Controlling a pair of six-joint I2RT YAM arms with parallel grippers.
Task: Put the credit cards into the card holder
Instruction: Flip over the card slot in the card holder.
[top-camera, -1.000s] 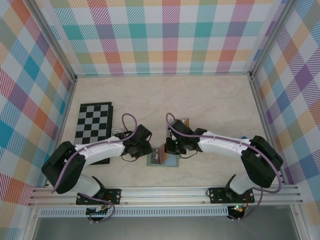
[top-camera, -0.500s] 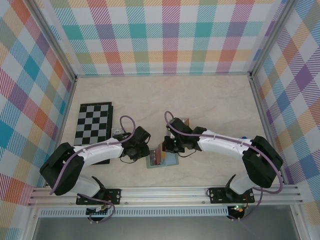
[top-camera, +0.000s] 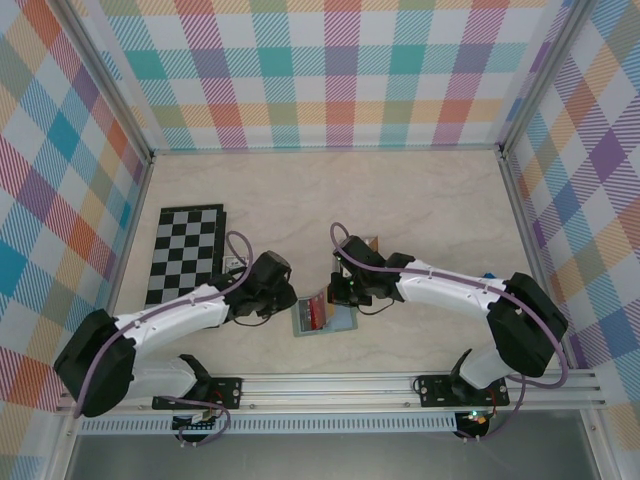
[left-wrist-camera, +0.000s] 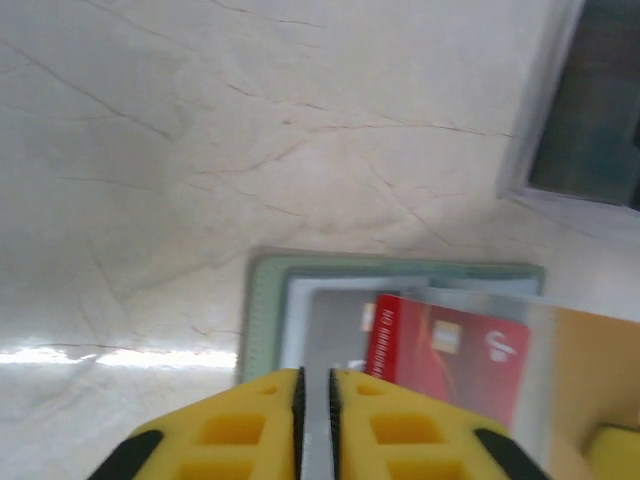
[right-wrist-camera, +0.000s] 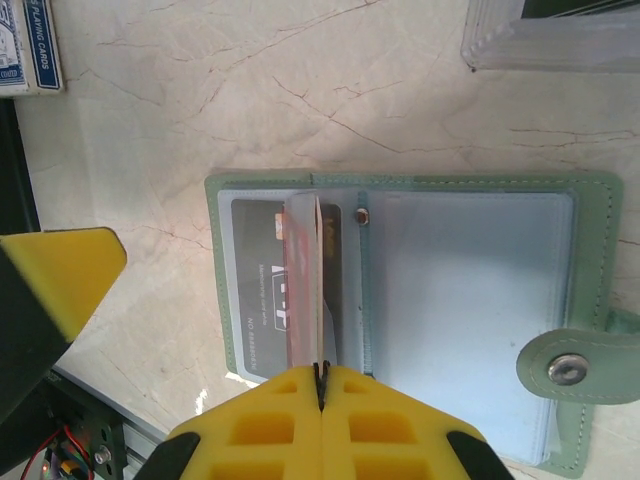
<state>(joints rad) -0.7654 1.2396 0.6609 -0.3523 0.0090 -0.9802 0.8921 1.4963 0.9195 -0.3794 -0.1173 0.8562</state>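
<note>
The sage-green card holder (top-camera: 340, 322) lies open on the table, its snap tab (right-wrist-camera: 575, 370) at the right. A dark grey credit card (right-wrist-camera: 262, 290) sits flat in its left pocket. My right gripper (right-wrist-camera: 322, 375) is shut on the near edge of a tan-orange card's sleeve, behind a red credit card (right-wrist-camera: 303, 275), which stands on edge over that left pocket. In the left wrist view the red card (left-wrist-camera: 445, 350) leans under a clear sleeve. My left gripper (left-wrist-camera: 315, 400) hovers at the holder's left edge (left-wrist-camera: 258, 320), with only a thin slit between its fingers and nothing clearly gripped.
A folded chessboard (top-camera: 185, 250) lies at the left, with a small blue card box (right-wrist-camera: 30, 45) beside it. A clear plastic tray (right-wrist-camera: 550, 40) stands just beyond the holder. The arm rail runs along the near table edge (top-camera: 330, 385).
The left gripper's jaws have narrowed to a slit, and its arm has swung back to the left. The red card now shows more of its face. The right gripper has stayed shut in place.
</note>
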